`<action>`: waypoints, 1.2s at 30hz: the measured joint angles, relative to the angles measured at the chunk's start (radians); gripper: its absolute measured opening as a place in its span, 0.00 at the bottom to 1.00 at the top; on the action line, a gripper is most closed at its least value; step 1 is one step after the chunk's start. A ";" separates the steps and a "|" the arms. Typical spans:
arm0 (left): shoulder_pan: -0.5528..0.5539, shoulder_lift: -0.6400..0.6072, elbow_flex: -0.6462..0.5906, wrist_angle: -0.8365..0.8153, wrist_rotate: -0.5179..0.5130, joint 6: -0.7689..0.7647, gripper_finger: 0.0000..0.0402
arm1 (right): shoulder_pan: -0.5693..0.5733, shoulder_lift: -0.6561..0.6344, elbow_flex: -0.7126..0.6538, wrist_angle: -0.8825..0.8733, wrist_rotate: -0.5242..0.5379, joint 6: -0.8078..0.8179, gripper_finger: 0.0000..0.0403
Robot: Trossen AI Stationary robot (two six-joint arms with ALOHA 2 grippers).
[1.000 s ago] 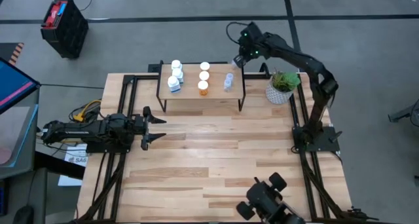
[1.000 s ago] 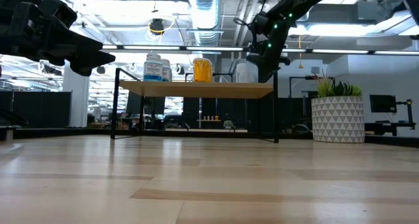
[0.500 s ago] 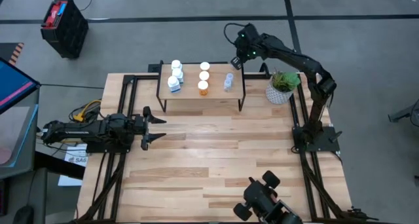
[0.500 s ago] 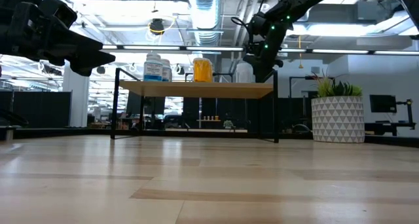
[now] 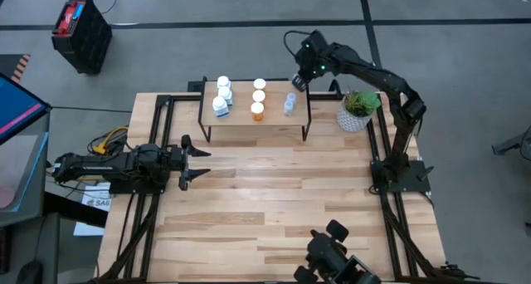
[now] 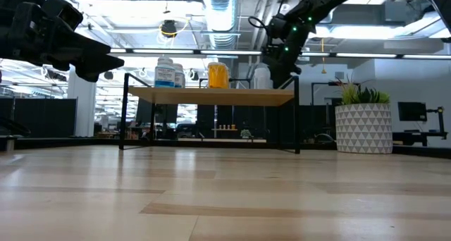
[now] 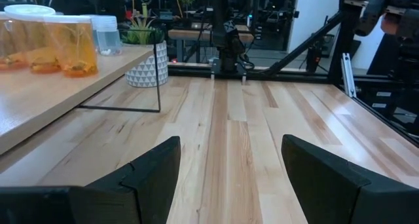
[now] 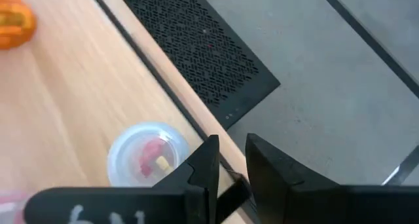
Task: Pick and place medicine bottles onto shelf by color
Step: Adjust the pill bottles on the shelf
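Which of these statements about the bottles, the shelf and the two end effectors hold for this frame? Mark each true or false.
1. The left end effector holds an orange bottle. False: it is open and empty, low over the table, well short of the shelf.
2. White bottles stand at the shelf's left end. True.
3. The right end effector is above the shelf's far right corner. True.
4. The right end effector is wide open. False: its fingers are nearly shut, with nothing visible between them.
5. The potted plant stands on the shelf. False: it stands on the table to the shelf's right.
6. Orange bottles stand in the shelf's middle. True.
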 joint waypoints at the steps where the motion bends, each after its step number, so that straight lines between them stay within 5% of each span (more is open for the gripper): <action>1: 0.000 0.000 0.000 0.000 0.000 0.000 0.63 | 0.002 0.000 0.000 -0.001 0.000 0.000 0.24; 36: 0.000 0.000 0.000 0.000 0.000 -0.004 0.63 | 0.062 -0.003 0.000 -0.047 -0.019 -0.026 0.24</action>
